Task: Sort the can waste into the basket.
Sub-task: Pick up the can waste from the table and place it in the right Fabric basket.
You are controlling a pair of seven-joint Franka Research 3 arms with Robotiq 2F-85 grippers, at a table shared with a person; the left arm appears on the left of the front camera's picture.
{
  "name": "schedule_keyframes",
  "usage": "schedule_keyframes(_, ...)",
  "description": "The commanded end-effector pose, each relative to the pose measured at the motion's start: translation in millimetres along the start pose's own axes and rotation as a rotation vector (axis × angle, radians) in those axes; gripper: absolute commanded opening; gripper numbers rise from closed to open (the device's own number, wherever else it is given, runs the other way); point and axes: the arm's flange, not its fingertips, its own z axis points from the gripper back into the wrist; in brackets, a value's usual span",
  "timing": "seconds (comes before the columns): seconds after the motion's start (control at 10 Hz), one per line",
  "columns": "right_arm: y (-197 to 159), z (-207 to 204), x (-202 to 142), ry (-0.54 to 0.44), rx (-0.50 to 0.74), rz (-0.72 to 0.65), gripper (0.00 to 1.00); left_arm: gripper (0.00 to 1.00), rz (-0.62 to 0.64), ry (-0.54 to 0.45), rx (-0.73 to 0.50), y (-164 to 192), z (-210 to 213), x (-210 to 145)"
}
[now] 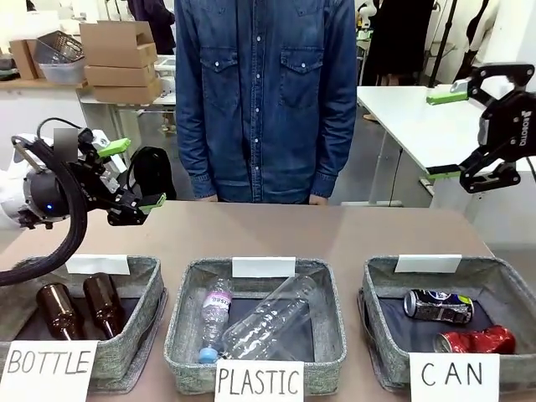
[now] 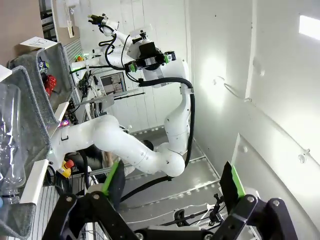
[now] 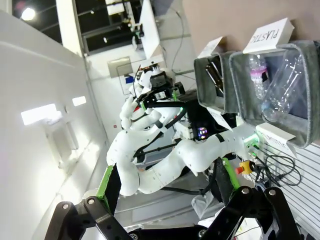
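Both grippers, left (image 1: pixel 131 176) and right (image 1: pixel 444 134), hover spread and empty; both dented metal cans (image 1: pixel 438 306) lie in the grey woven basket (image 1: pixel 387 276), so sorting looks finished.

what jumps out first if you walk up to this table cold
Three grey baskets in a row, carded BOTTLE, PLASTIC and CAN. The CAN basket, at the robot's right, holds a dark can and a dented red can. The left gripper and right gripper hang open above the table.
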Motion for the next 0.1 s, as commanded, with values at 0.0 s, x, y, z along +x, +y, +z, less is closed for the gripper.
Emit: schedule_keyframes(0.0,-2.1,2.8,-1.5,0.014,-0.005,0.017,1.00,1.00,-0.008,0.007,-0.010,-4.4,-0.6,-1.8)
